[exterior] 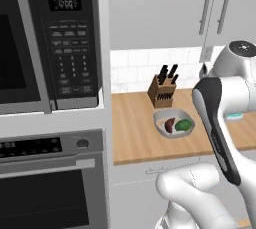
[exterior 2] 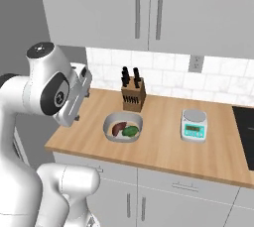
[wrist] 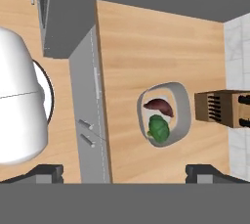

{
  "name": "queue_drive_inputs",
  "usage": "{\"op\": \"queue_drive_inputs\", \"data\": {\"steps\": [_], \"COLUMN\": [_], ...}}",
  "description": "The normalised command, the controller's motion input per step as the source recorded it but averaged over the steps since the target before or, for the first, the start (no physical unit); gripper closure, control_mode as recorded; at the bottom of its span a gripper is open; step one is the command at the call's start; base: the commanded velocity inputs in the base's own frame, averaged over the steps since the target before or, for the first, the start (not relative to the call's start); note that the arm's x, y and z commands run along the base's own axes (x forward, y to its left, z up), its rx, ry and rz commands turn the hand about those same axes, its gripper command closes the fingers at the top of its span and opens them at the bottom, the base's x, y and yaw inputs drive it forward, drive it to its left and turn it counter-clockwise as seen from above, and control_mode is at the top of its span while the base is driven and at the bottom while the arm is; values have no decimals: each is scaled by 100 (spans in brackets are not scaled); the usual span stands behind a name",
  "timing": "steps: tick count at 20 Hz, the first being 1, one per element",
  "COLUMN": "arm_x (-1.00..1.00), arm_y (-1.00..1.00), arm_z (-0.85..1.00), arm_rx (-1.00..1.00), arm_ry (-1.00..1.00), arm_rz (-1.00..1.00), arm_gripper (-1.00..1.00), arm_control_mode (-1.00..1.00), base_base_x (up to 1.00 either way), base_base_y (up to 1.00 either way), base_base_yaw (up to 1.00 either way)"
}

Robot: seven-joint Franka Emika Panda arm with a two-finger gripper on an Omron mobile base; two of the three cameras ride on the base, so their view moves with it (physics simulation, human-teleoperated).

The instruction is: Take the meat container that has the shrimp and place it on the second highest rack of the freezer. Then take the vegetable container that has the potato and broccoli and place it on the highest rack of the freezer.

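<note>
I hold my gripper (wrist: 125, 173) wide and empty high above the counter (wrist: 146, 37); the vegetable container (wrist: 164, 114) lies below and off to the right, about midway between the front edge and the wall, potato (wrist: 158, 105) beside broccoli (wrist: 158, 128).

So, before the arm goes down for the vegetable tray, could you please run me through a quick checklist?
1. Gripper open: ok, tips wide apart.
2. Gripper empty: ok, nothing between the tips.
3. Tray holds potato and broccoli: ok.
4. Tray upright on the counter: ok.
5. Space around the tray: ok toward the counter edge; the knife block stands close behind.
6. Gripper centred over the tray: not ok, the tray sits to the right of the tips.
</note>
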Motion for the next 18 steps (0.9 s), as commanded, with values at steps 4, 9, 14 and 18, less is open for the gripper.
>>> {"op": "queue_drive_inputs", "data": {"steps": [4, 9, 14, 18], "arm_x": [0, 29, 76, 49], "arm_y": [0, -6, -46, -39], "arm_z": [0, -2, -17, -56], "arm_rx": [0, 0, 2, 5], "arm_ry": [0, 5, 25, 25], "arm_rz": [0, 0, 5, 7], "arm_gripper": [-100, -100, -100, -100], "arm_control_mode": [100, -100, -100, -100], "base_base_x": [3, 0, 0, 0], "base_base_y": [-3, 0, 0, 0], "base_base_yaw": [0, 0, 0, 0]}}
